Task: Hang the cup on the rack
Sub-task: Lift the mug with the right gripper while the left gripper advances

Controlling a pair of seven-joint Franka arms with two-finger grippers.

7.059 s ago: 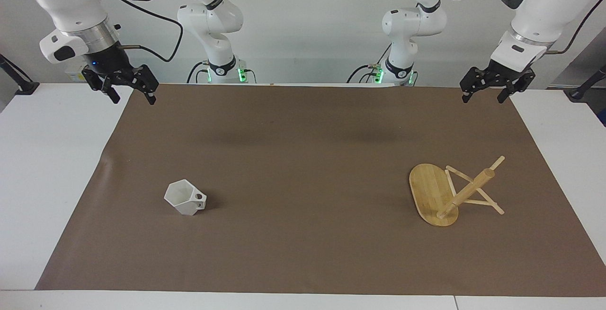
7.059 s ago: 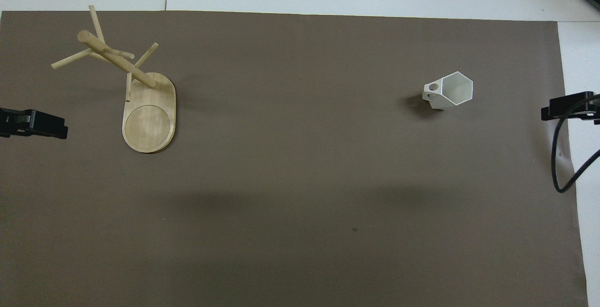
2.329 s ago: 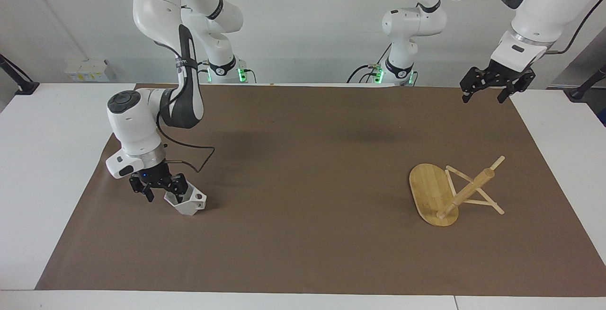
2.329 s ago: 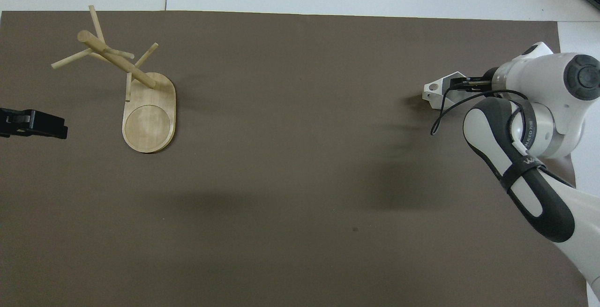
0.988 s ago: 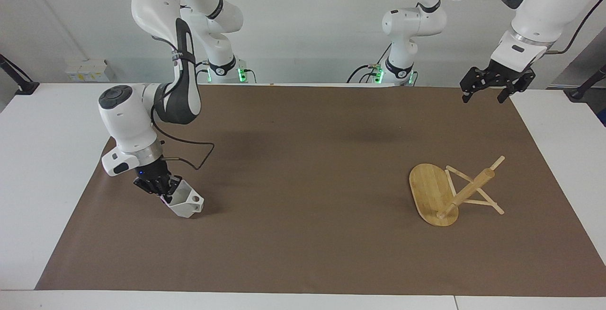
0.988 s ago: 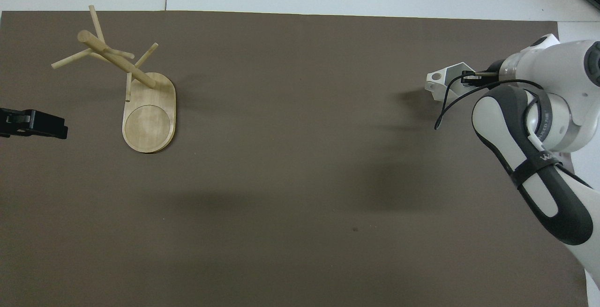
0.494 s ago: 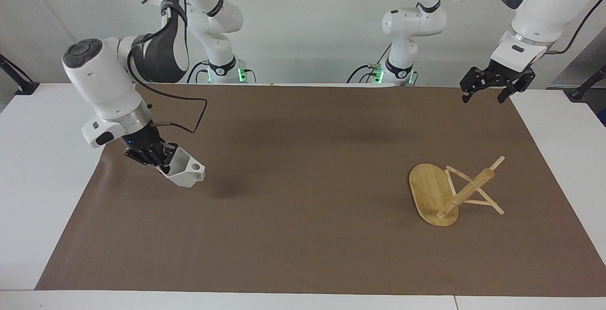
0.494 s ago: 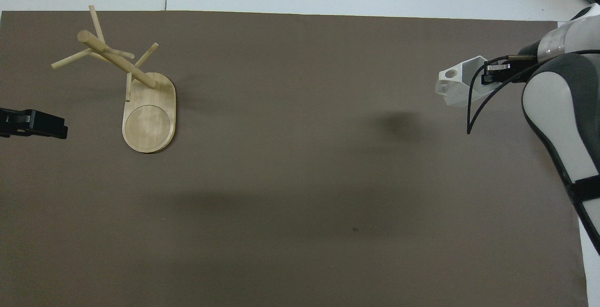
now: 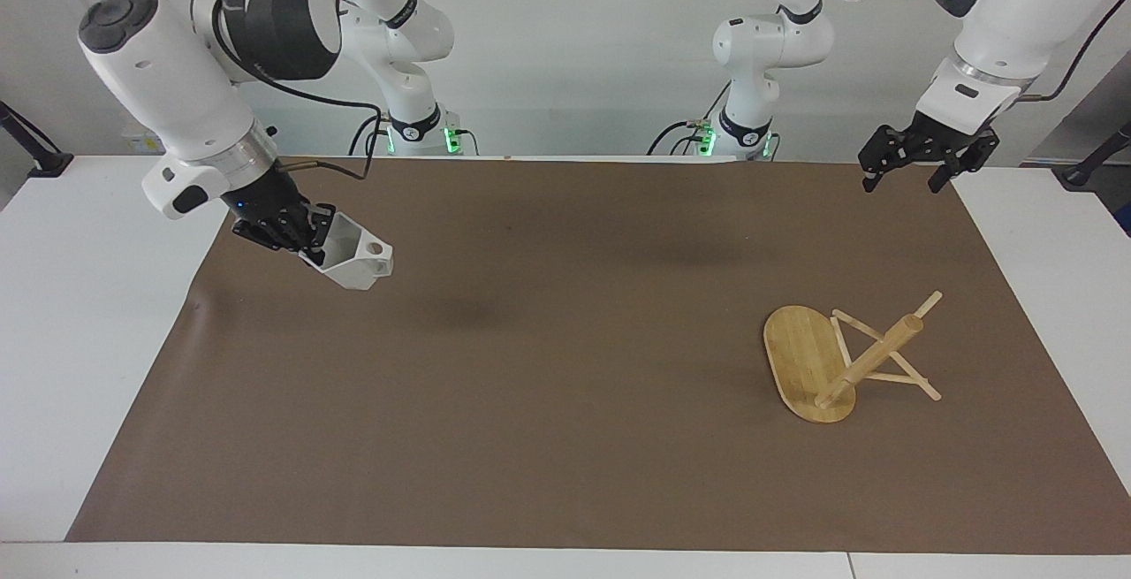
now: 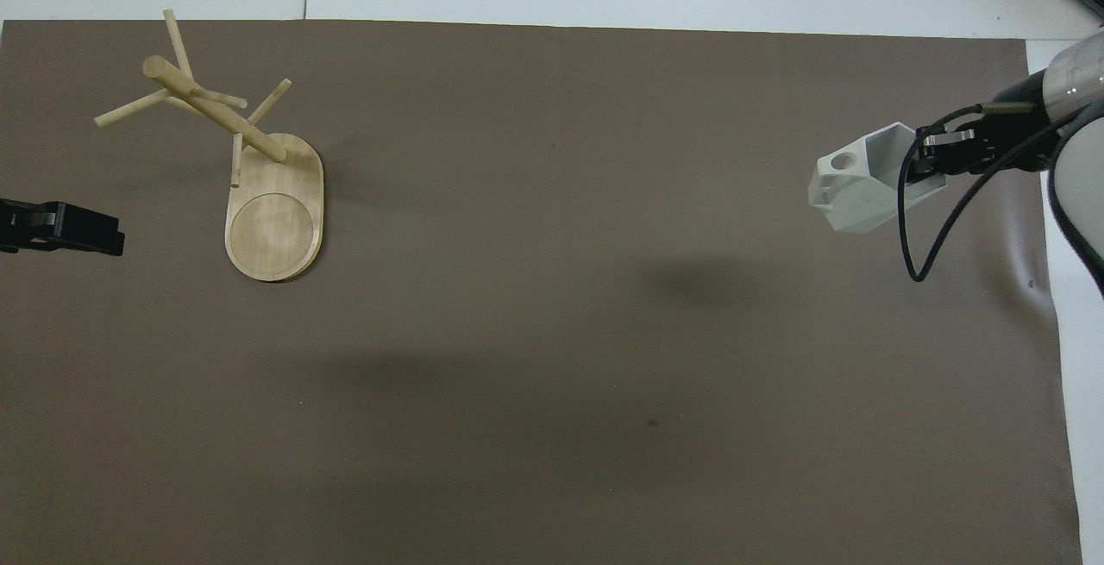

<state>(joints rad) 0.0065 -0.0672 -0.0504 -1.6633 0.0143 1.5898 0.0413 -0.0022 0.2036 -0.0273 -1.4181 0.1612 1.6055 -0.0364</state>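
- Facing view: the right hand [image 9: 311,239] hangs in the air over the brown mat [image 9: 565,340], toward the right arm's end of the tabletop [image 9: 88,340], with its fingers pinched onto the rim wall of the cup [image 9: 353,261]
- The cup is lifted clear of the mat and tilted, its open hexagonal mouth turned up toward the hand, its angular handle with the round hole pointing toward the middle of the mat
- A soft dark shadow lies on the mat below and beside the cup
- Overhead view: the cup [image 10: 858,188] shows at the right arm's end, one finger inside its mouth and one outside the wall, and a black cable [image 10: 914,229] loops down from the wrist
- The rack [image 9: 835,362] stands upright on the mat toward the left arm's end, well apart from the cup, its oval base flat, its post rising and its pegs sticking out
- The left hand [image 9: 910,174] waits in the air over the mat's corner nearest the left arm's base, its fingers spread wide and holding nothing
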